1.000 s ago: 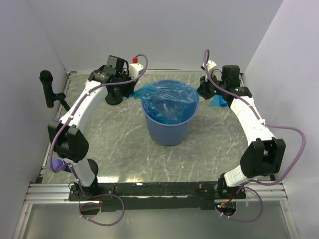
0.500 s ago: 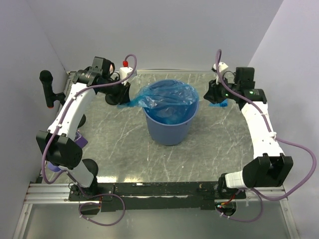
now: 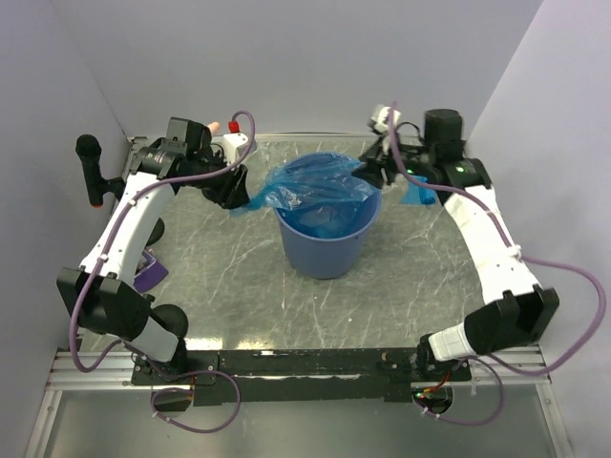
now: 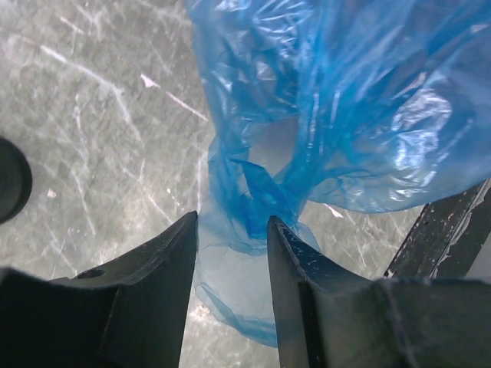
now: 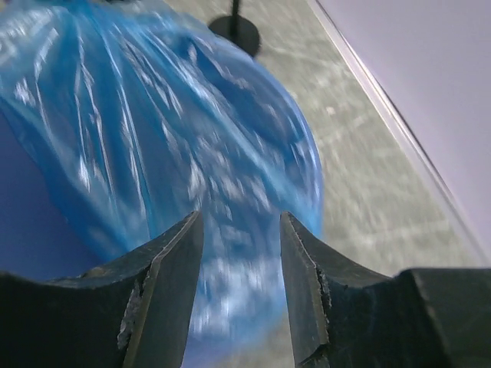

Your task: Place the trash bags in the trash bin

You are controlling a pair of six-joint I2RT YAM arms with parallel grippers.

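Both arms have shifted over the last second. The left elbow has swung out toward the left wall, and the right wrist has edged slightly inward at the bin's far right rim. Both sets of jaws have parted.

Left gripper (image 4: pixel 232 220): fingers partly apart. A twisted tail of film runs loosely through the gap and is not pinched.

Right gripper (image 5: pixel 240 216): also partly apart and holding nothing. Film fills its view just ahead, though that view is blurred.

Trash bag (image 3: pixel 320 184): spread over the mouth of the trash bin (image 3: pixel 325 250) and sagging inside. Its long axis runs left to right, from one gripper to the other.
- The right end sits at the rim.
- The left end spills over the rim as a tail, pointing left and down toward the table (image 3: pixel 229 286). It ends between the left fingers.

The left arm is nearer this overhang. My read is that the next move depends on the right gripper reaching in over the bin to grasp the film.

A small blue packet (image 3: pixel 417 195) lies on the table just beyond the right wrist, outside the bin. It is nearest the right arm. Its orientation is too small to make out.

Task looks partly done.
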